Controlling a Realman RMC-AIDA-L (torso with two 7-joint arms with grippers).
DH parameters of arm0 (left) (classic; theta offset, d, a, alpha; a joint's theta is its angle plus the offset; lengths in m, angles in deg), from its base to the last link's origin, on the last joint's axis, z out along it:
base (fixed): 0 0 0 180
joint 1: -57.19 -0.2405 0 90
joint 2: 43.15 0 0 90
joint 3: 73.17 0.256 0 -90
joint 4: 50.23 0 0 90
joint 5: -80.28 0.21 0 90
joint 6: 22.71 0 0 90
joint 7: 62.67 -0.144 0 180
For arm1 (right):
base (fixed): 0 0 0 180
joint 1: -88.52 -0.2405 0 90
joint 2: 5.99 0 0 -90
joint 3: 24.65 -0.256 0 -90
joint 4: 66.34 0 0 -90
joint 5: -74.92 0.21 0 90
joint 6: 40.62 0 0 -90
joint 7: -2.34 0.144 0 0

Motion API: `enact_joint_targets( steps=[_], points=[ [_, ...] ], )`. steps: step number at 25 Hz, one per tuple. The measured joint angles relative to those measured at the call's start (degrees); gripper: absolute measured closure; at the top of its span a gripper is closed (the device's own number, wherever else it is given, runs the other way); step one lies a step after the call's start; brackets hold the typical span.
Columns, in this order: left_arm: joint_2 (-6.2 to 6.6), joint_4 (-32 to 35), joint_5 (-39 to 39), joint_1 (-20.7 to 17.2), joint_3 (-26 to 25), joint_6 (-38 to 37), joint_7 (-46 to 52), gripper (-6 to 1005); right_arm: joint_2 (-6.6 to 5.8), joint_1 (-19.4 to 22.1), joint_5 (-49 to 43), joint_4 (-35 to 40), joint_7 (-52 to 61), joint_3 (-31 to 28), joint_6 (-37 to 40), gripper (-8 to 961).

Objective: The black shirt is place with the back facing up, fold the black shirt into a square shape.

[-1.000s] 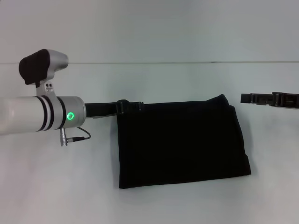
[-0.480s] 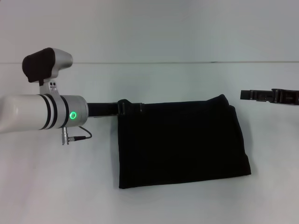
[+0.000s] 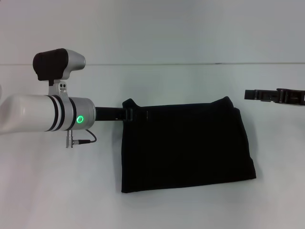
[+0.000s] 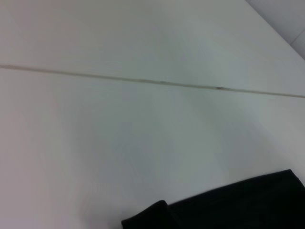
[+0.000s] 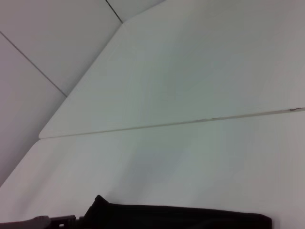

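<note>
The black shirt (image 3: 186,143) lies folded into a wide rectangle on the white table, with no lettering showing. My left gripper (image 3: 138,114) reaches in from the left and is open at the shirt's far left corner, which stands up a little in a small peak. My right gripper (image 3: 248,94) hovers apart from the shirt, just beyond its far right corner. The shirt's edge also shows in the left wrist view (image 4: 238,205) and in the right wrist view (image 5: 181,217).
The white table (image 3: 57,191) surrounds the shirt on all sides. A thin seam (image 3: 190,63) runs across the table behind the shirt. My left arm's white forearm (image 3: 33,114) lies over the table's left part.
My left arm has moved to the right, pushing the shirt's far left corner along; that corner now bulges up. The right gripper has barely moved.
</note>
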Motion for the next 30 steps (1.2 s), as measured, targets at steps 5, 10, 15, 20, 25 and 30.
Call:
enact_joint_targets(
  steps=[5,10,15,20,25,30],
  points=[
    [0.00,0.4,0.0,-0.2,-0.3,0.3,0.0,144,0.00,0.0,0.0,-0.2,-0.3,0.3,0.0,109],
    [0.00,0.4,0.0,-0.2,-0.1,0.3,0.0,360,0.00,0.0,0.0,-0.6,-0.7,0.4,0.0,111],
    [0.00,0.4,0.0,0.1,0.0,0.3,-0.1,597,0.22,0.1,0.0,-0.7,-0.8,0.5,0.0,115],
    [0.14,0.4,-0.1,0.4,-0.1,0.2,-0.1,796,0.64,0.1,0.0,-1.3,-0.8,0.5,0.0,116],
    [0.51,1.6,-0.6,0.5,-0.4,-1.0,0.3,896,0.61,-0.3,0.0,-3.1,-0.8,0.5,-0.1,115],
    [0.60,2.8,-0.6,0.5,-0.5,-2.5,0.4,971,0.75,-0.3,0.0,-3.9,-0.8,0.5,0.0,116]
  ],
)
